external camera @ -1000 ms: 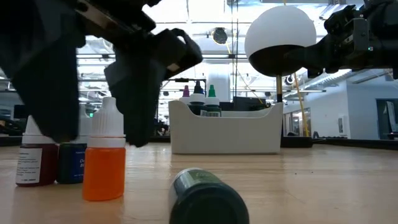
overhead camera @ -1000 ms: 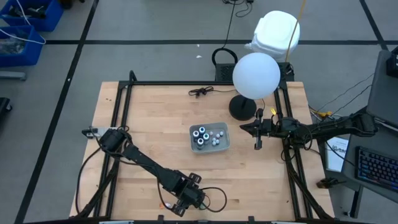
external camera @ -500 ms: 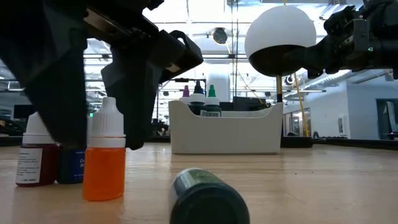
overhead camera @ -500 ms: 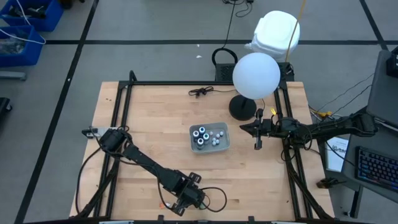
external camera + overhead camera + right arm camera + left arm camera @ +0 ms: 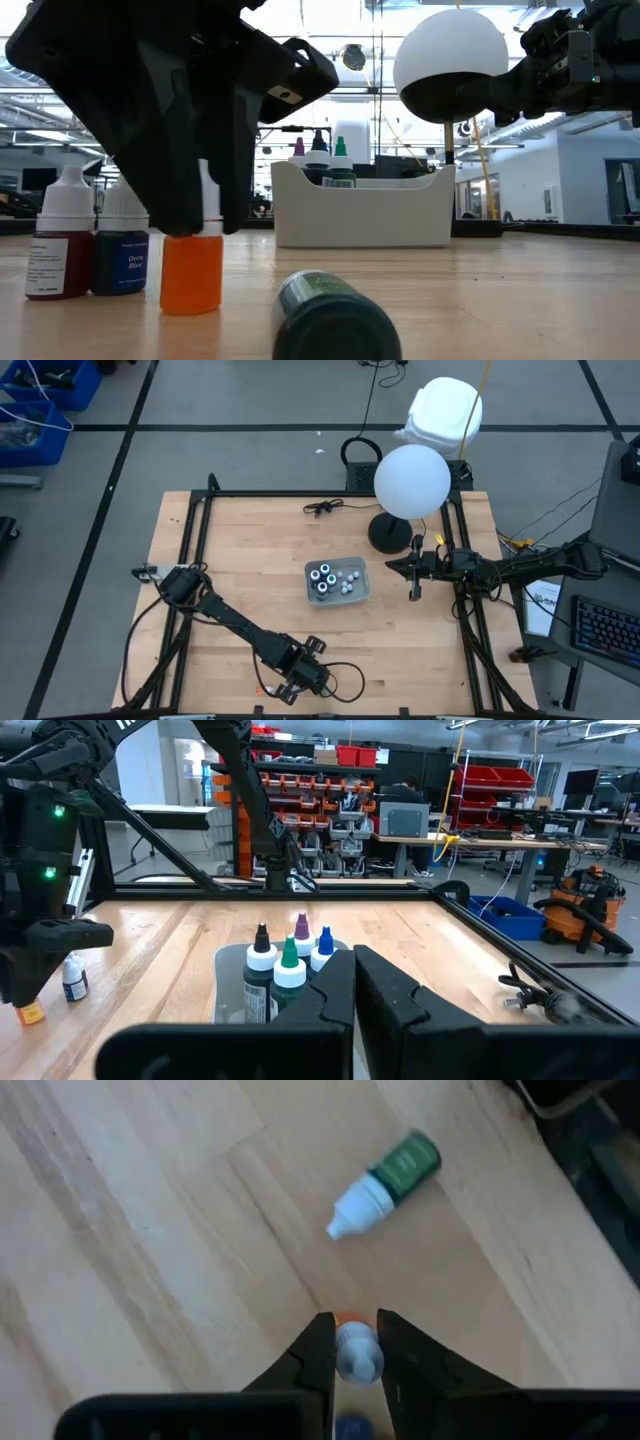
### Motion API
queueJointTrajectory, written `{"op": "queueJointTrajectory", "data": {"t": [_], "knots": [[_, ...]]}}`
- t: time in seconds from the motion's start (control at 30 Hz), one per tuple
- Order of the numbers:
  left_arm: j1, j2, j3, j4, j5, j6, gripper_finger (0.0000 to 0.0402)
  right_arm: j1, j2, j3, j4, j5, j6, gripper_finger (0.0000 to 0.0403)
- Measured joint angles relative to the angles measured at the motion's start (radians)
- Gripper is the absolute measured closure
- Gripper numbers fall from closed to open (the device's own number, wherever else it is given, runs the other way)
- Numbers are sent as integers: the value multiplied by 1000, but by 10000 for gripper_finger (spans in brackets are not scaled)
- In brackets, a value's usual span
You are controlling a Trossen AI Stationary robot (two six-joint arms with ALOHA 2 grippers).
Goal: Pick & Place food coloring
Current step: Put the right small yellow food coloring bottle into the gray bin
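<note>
One orange bottle [image 5: 356, 1352] (upright) sits between left tool [image 5: 355, 1342] fingers.

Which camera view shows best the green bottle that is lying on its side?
The left wrist view: the green bottle shows whole, white cap and label, lying beyond the left gripper. The low view shows only its end, close and blurred. The high view shows only a bit of it, and the right wrist view does not show it.

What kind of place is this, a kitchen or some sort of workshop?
Most likely a robotics lab or workshop: shelves of red parts bins, workbenches with equipment, and a shop vacuum stand behind the wooden table.
</note>
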Motion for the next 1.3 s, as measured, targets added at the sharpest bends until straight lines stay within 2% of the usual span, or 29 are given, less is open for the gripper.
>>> {"op": "queueJointTrajectory", "data": {"t": [0.1, 0.23, 0.5, 0.67, 0.83, 1.0, 1.13, 1.3], "knots": [[0, -47, -1, -64, -12, 49, 342, 0, 0, 0, 0, 0, 0, 403], [13, -174, -1, -116, -81, 65, 341, 0, 0, 0, -1, 0, 0, 403], [43, -433, -39, -98, -147, 79, 341, 0, 0, 0, -6, 0, 1, 403], [75, -559, -210, 28, -139, 90, 341, 0, 0, 0, -7, 0, 14, 403], [115, -691, -442, 279, -70, 60, 341, 0, 0, 0, -9, 0, 17, 403], [144, -757, -625, 448, -76, 33, 341, 0, 0, 0, -6, 0, 25, 403], [173, -758, -709, 558, -86, 44, 341, 0, 0, 0, -5, 1, 45, 403], [212, -746, -750, 639, -88, 122, 341, 0, 2, 0, -23, 2, 103, 403]]}}
